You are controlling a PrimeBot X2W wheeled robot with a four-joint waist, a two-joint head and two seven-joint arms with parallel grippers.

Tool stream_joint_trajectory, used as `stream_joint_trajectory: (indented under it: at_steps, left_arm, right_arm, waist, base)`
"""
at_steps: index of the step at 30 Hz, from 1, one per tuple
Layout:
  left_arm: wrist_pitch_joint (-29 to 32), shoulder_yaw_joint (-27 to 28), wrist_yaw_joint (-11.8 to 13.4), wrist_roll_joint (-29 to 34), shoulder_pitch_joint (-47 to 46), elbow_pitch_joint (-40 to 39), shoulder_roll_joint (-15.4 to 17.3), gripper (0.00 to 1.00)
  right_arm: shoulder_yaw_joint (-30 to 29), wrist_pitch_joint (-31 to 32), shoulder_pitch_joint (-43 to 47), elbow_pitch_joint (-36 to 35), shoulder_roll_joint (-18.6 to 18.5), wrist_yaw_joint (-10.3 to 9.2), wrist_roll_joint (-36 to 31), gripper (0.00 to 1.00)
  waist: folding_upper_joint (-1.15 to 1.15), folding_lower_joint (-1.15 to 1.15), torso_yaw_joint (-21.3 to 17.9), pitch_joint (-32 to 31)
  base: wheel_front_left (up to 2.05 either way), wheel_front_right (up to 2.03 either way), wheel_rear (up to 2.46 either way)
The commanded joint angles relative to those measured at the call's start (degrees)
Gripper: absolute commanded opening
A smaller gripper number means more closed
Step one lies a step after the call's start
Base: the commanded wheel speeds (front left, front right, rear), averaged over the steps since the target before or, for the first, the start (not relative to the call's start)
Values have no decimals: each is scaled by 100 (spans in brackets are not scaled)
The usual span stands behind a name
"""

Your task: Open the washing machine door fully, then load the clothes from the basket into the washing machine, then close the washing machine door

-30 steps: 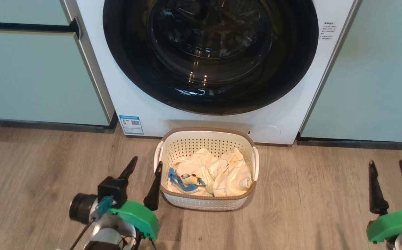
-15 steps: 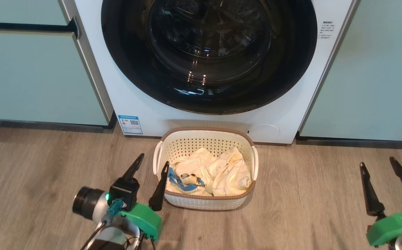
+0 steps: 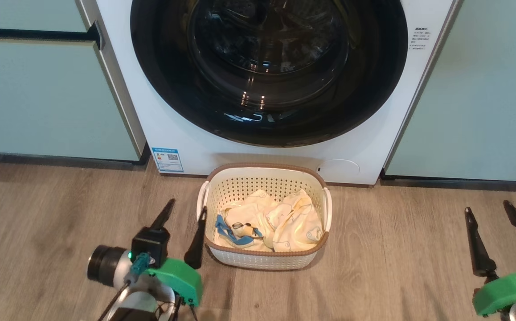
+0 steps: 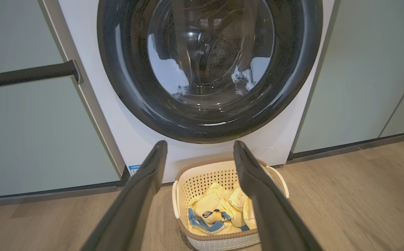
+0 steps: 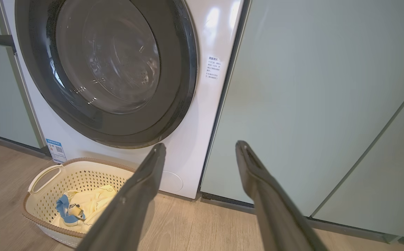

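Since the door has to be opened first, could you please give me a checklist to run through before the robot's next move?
1. The washing machine door open: not ok, it sits shut on the washing machine.
2. The left gripper open and empty: ok.
3. The right gripper open and empty: ok.
4. The clothes lying in the basket: ok.
5. The basket clear of the door's swing: cannot tell; it stands on the floor just below the door.
6. The door's handle located: cannot tell.
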Motion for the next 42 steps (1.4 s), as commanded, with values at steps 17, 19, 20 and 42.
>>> stream_joint_trajectory:
  at_steps: [17, 19, 20, 42]
  left_arm:
    - [-52, 439, 127, -151, -409, 181, -32, 100]
    - [-52, 447, 129, -147, -413, 182, -37, 100]
    - [-52, 448, 133, -136, -414, 179, -38, 100]
    - [-52, 447, 97, 13, -395, 91, -38, 100]
  right_arm:
    - [-41, -55, -262, -240, 1, -19, 39, 100]
    - [-44, -55, -261, -242, 0, -19, 39, 100]
    - [-45, -55, -260, -239, -2, -19, 43, 100]
    - [-91, -55, -249, -248, 12, -19, 74, 100]
  waist:
    - [0, 0, 9, -14]
    - [0, 0, 14, -21]
    - [0, 0, 15, -24]
    - [0, 0, -20, -45]
  base:
    - [0, 0, 0]
    - [-3, 11, -8]
    - [-6, 37, -32]
    - [83, 102, -184]
